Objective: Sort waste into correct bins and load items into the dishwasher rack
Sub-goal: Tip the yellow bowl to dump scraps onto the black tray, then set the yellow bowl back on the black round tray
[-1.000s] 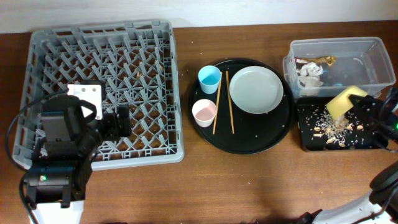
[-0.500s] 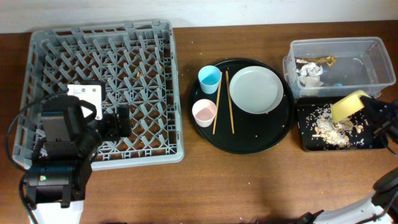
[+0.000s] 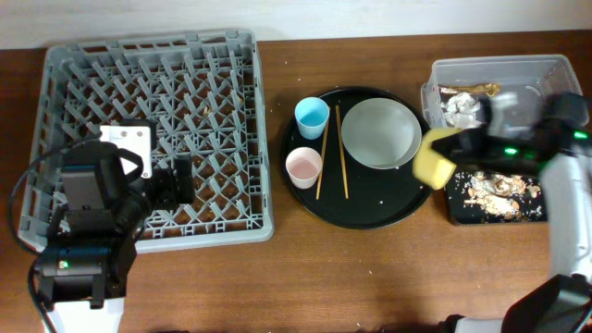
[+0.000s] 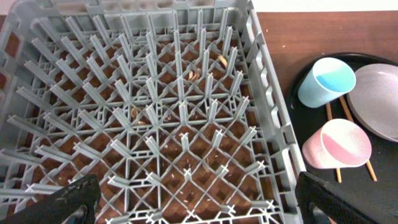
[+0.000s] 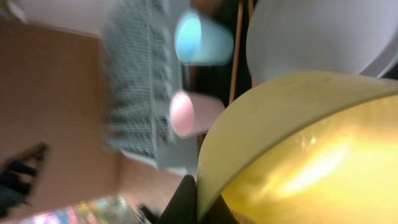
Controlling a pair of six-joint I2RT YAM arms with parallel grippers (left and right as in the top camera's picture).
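Overhead: blur smears the right gripper (image 3: 460,148), right of centre, clamped on the yellow bowl (image 3: 431,165) above the round black tray's (image 3: 370,211) right rim. The left gripper (image 3: 181,178) sits over the dishwasher rack (image 3: 148,55), lower left.

Left wrist: its fingers (image 4: 74,198), cut off at the bottom corners, stand wide apart.

Right wrist: all blurred. The yellow bowl (image 5: 298,155) fills the lower right and hides part of the plate (image 5: 311,31).

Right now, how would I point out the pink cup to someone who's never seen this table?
Find the large round black tray right of the grey dishwasher rack. Two cups sit on its left side, beside the chopsticks. The pink cup is the one nearer the robot, pale pink against the light blue cup behind it.
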